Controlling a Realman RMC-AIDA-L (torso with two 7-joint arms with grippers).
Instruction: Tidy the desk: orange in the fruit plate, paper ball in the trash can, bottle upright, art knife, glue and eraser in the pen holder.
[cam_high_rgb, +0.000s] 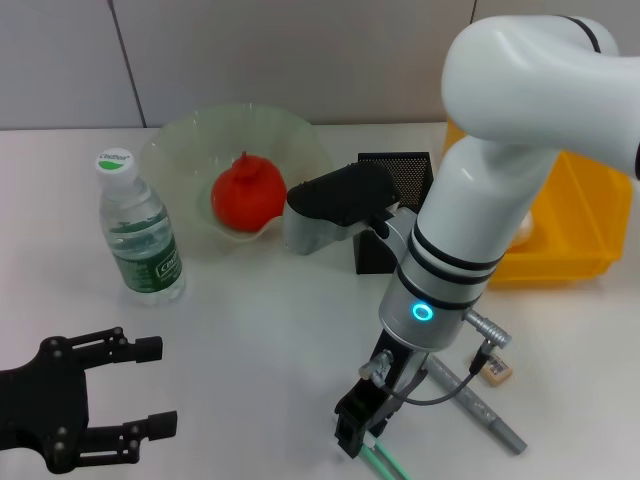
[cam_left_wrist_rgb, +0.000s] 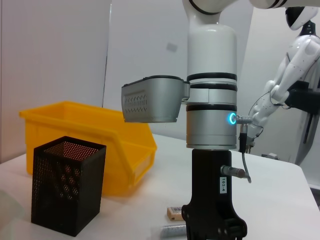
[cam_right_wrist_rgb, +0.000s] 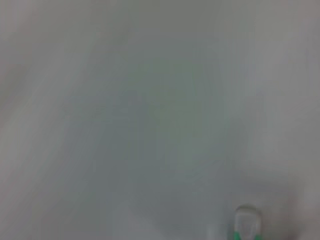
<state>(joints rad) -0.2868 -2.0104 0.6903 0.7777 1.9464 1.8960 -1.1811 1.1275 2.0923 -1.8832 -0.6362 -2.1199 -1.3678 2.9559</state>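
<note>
White desk (cam_high_rgb: 260, 330) is carrying everything. Left gripper (cam_high_rgb: 150, 388) is hovering at the near left, jaws wide and empty. Bottle (cam_high_rgb: 139, 228) is standing upright, its label unreadable. Orange (cam_high_rgb: 247, 195) is sitting in the fruit plate (cam_high_rgb: 180, 140). Right gripper (cam_high_rgb: 358, 425) is reaching down onto a green item (cam_high_rgb: 385, 462); I cannot tell its jaw state. Pen holder (cam_high_rgb: 400, 175) and yellow bin (cam_high_rgb: 575, 220) are standing behind.

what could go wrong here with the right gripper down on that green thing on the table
The green-handled item lies flat on the table, so the right gripper may scrape the table or nudge it away. The grey stick and eraser lie close beside that arm and could get swept. Carrying anything to the pen holder means clearing the arm's own bulky wrist housing, which crowds it.
</note>
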